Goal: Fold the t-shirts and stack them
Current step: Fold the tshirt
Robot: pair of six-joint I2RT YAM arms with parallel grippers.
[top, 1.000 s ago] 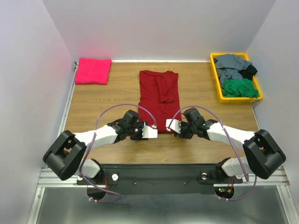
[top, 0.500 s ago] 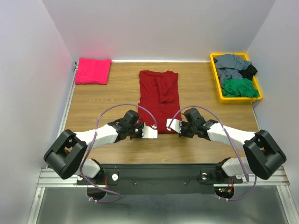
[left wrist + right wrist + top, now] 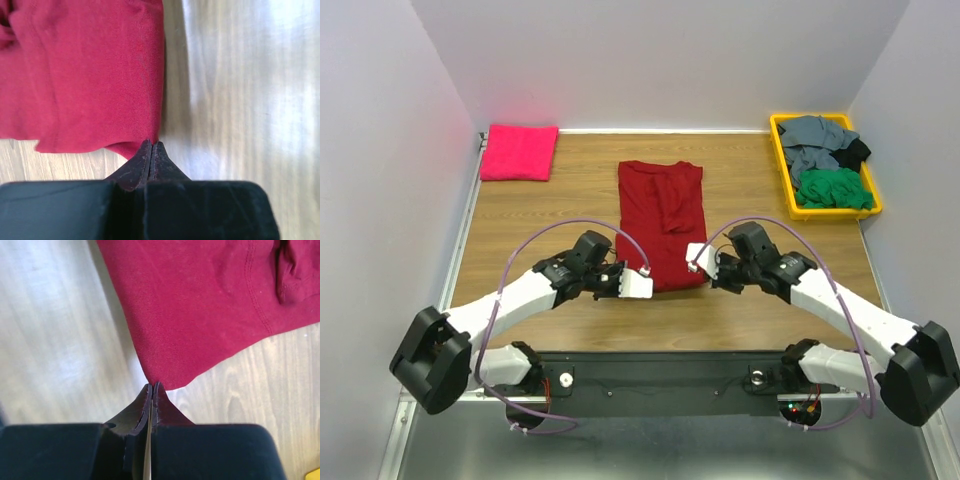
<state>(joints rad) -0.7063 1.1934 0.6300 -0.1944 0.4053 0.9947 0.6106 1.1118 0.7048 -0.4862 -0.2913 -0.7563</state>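
Observation:
A dark crimson-red t-shirt (image 3: 660, 215) lies lengthwise in the middle of the table, folded narrow with a sleeve tucked on top. My left gripper (image 3: 653, 287) is shut on its near left corner (image 3: 145, 137). At the near right corner (image 3: 165, 375), my right gripper (image 3: 694, 266) is shut on the fabric too. Both wrist views show the jaws pressed together with red cloth running out from the tips. The near hem looks lifted a little off the wood. A hot-pink t-shirt (image 3: 519, 152) sits folded at the far left corner.
A yellow bin (image 3: 787, 195) at the far right holds grey (image 3: 815, 140), green (image 3: 832, 188) and black (image 3: 858, 150) shirts in a heap. White walls close in the table on three sides. Purple cables arch over both forearms.
Both grippers have gone from partly open to shut on the red shirt's near corners. The wrists have risen and the arms stretched out, drawing the near hem up.

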